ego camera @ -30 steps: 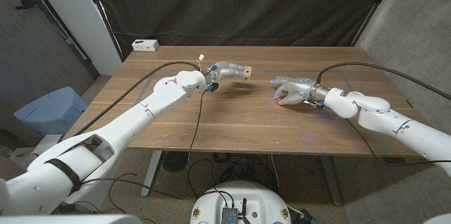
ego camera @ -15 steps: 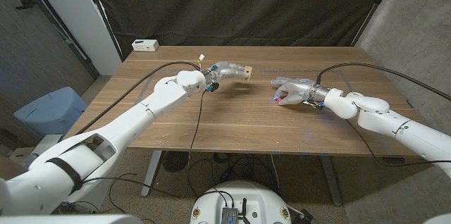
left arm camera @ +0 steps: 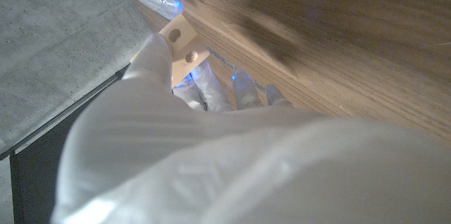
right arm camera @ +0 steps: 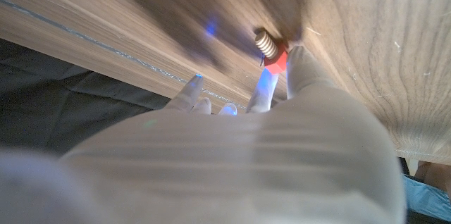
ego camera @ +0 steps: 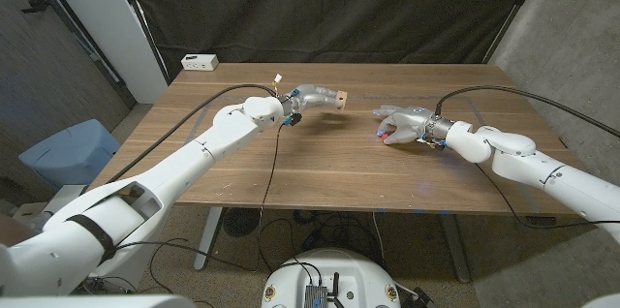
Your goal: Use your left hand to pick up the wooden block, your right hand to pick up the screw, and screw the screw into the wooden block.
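Block (ego camera: 339, 98) is the landmark: the left hand (ego camera: 312, 98) grips it above the table (ego camera: 320, 168), its holed face plain in the left wrist view (left arm camera: 181, 46). Well to the block's right, the right hand (ego camera: 402, 124) pinches the red-headed screw (right arm camera: 268, 50) low against the tabletop.

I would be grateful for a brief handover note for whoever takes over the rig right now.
Left hand holds the wooden block above the table.
Right hand is low over the table; the right wrist view shows it pinching the screw, red head at the fingers.
Done: block and screw both picked up.
Left: bring the two together and screw the screw into a hole of the block.
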Available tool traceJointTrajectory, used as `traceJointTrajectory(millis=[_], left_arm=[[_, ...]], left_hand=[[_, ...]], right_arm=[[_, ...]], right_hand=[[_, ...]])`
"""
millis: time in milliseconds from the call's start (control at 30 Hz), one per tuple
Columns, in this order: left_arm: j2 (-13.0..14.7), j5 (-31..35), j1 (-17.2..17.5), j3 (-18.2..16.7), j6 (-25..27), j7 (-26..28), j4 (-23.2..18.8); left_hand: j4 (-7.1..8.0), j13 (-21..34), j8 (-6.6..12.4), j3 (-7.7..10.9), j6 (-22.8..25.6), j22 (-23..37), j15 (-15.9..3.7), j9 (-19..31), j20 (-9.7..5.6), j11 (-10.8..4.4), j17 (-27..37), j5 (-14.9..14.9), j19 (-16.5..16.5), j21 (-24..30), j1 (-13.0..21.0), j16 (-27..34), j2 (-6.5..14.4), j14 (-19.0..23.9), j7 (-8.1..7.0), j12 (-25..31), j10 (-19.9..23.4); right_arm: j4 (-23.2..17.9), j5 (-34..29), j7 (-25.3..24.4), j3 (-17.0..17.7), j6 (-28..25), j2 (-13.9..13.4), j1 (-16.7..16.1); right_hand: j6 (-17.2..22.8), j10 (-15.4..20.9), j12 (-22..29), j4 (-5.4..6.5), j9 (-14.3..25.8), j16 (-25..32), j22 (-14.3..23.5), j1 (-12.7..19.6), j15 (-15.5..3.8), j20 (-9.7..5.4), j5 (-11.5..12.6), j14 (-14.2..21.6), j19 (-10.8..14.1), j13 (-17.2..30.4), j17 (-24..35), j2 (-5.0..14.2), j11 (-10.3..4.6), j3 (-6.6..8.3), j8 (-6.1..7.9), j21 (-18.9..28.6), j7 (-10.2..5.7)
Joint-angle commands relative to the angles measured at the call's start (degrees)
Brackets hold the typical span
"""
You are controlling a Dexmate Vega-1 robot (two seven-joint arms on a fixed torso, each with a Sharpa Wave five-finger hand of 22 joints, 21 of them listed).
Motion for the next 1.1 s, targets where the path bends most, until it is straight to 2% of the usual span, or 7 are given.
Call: traceJointTrajectory(millis=[33, 200, 433, 633, 833, 1000, 1100], left_arm=[[0.0, 0.0, 0.3, 0.0, 0.2, 0.1, -0.3], [0.2, -0.1, 0.7, 0.0, 0.2, 0.3, -0.9], [0.5, -0.1, 1.1, -0.1, 0.5, 0.5, -1.7], [0.6, 0.0, 1.2, -0.2, 0.1, 0.7, -1.7], [0.8, -0.1, 1.3, -0.3, -0.3, 0.4, -1.6], [1.1, -0.1, 1.5, -0.4, -0.8, 0.2, -1.5], [1.0, -0.1, 1.5, -0.5, -0.4, 0.6, -1.6]], left_hand=[[0.08, 0.1, 0.24, 0.07, 0.3, 0.1, -2.25, 0.1, 0.05, 0.16, 0.0, 0.5, 0.1, 0.3, 0.0, 0.3, 0.6, 0.3, 0.09, -0.3, -0.2], [0.06, 0.1, 0.2, 0.07, 0.2, 0.1, -2.25, 0.1, 0.03, 0.17, 0.0, 0.5, 0.1, 0.3, 0.0, 0.3, 0.7, 0.4, 0.09, -0.4, -0.2], [0.0, 0.1, 0.11, 0.06, 0.0, 0.1, -2.27, 0.1, -0.05, 0.18, 0.0, 0.5, 0.1, 0.3, 0.1, 0.3, 0.7, 0.4, 0.17, -0.4, -0.3], [-0.02, 0.1, 0.09, 0.05, 0.0, 0.1, -2.26, 0.1, -0.06, 0.18, 0.0, 0.5, 0.1, 0.3, 0.1, 0.3, 0.7, 0.4, 0.04, -0.5, -0.4], [-0.07, 0.1, 0.14, 0.03, 0.1, 0.1, -2.26, 0.1, -0.04, 0.18, -0.1, 0.5, 0.1, 0.3, 0.1, 0.2, 0.7, 0.2, 0.07, -0.5, -0.5], [-0.08, 0.1, 0.18, 0.02, 0.2, 0.1, -2.25, 0.1, -0.06, 0.18, -0.1, 0.5, 0.1, 0.2, 0.1, 0.2, 0.7, 0.2, 0.03, -0.6, -0.5], [-0.13, 0.1, 0.15, 0.03, 0.1, 0.1, -2.28, 0.1, -0.08, 0.17, -0.1, 0.5, 0.1, 0.2, 0.2, 0.2, 0.7, 0.2, 0.02, -0.6, -0.5]], right_arm=[[-1.7, 0.4, 0.5, 0.8, -1.0, -1.0, -1.0], [-2.9, 0.5, 0.9, 1.3, -1.8, -1.6, -1.7], [-5.0, 1.3, 2.0, 2.2, -3.1, -2.6, -2.9], [-6.7, 3.0, 4.2, 3.1, -3.9, -3.3, -3.4], [-7.6, 4.2, 6.1, 3.7, -4.5, -3.5, -3.5], [-8.5, 4.9, 8.3, 3.9, -6.0, -3.4, -3.3], [-9.0, 5.4, 9.9, 3.8, -7.2, -3.2, -3.0]], right_hand=[[-1.8, -0.5, -0.1, 0.28, 0.2, 0.3, 0.3, -0.5, -4.07, -0.19, 0.1, -0.1, -0.1, 0.2, 0.2, -0.56, 0.06, -0.42, -0.63, 0.0, -0.06], [-2.9, -1.0, -0.2, 0.38, 0.1, 0.2, 0.3, -0.9, -3.98, -0.13, 0.1, -0.2, -0.3, 0.2, 0.2, -0.81, 0.43, -0.63, -1.06, -0.1, -0.09], [-6.3, -2.5, -0.6, 0.85, -0.1, -0.1, 0.4, -2.3, -3.28, 0.45, 0.1, -1.2, -1.4, 0.3, 0.4, -1.51, 1.16, -1.38, -2.37, -0.4, -0.01], [-8.4, -4.0, -0.7, 1.54, -0.1, -0.4, 0.4, -4.1, -2.44, 0.8, -0.1, -2.5, -2.4, 0.3, 0.4, -1.74, 2.37, -2.03, -3.12, -0.6, 0.01], [-9.8, -5.0, -0.8, 1.78, -0.2, -0.6, 0.4, -5.0, -1.59, 1.2, -0.7, -3.6, -3.2, 0.3, 0.5, -1.62, 2.9, -2.11, -3.7, -0.6, 0.02], [-11.3, -6.8, -1.0, 1.8, -0.4, -0.6, 0.4, -5.9, -0.51, 1.59, -1.7, -4.7, -4.2, 0.4, 0.5, -1.71, 4.23, -2.07, -4.39, -0.7, 0.24], [-12.2, -7.6, -1.0, 1.79, -0.5, -0.6, 0.4, -6.3, -0.33, 1.67, -2.0, -5.1, -4.5, 0.4, 0.5, -1.77, 4.52, -2.06, -4.78, -0.6, 0.67]])
